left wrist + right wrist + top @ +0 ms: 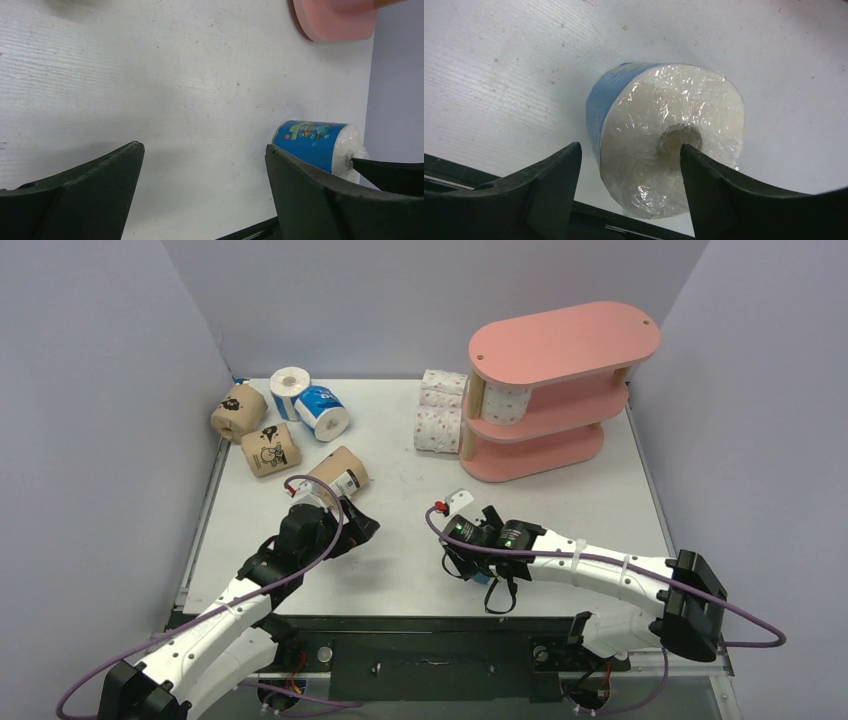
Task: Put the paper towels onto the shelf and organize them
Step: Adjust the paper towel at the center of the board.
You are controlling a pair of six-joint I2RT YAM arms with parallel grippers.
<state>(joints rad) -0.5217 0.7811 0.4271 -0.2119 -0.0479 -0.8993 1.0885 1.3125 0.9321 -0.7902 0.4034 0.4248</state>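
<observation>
The blue roll [664, 145] stands upright on the table [400, 570], low in the middle of the top view and almost hidden under the right gripper [629, 150]. In the right wrist view its long axis points nearly straight at the camera, with the wrapped white end and core hole facing out. In the left wrist view the axis runs across the frame, white end to the right. The right jaws are spread around it: the left finger stands clear of the blue side, while the right finger overlaps the white end, so contact there cannot be told. The table's dark near edge lies just below the roll. Bare tabletop stretches from it toward the pink shelf [545, 390] at upper right, whose middle tier holds a dotted roll [505, 402]. The left gripper [204, 146], at lower left, has its jaws spread wide over bare table and holds nothing.
</observation>
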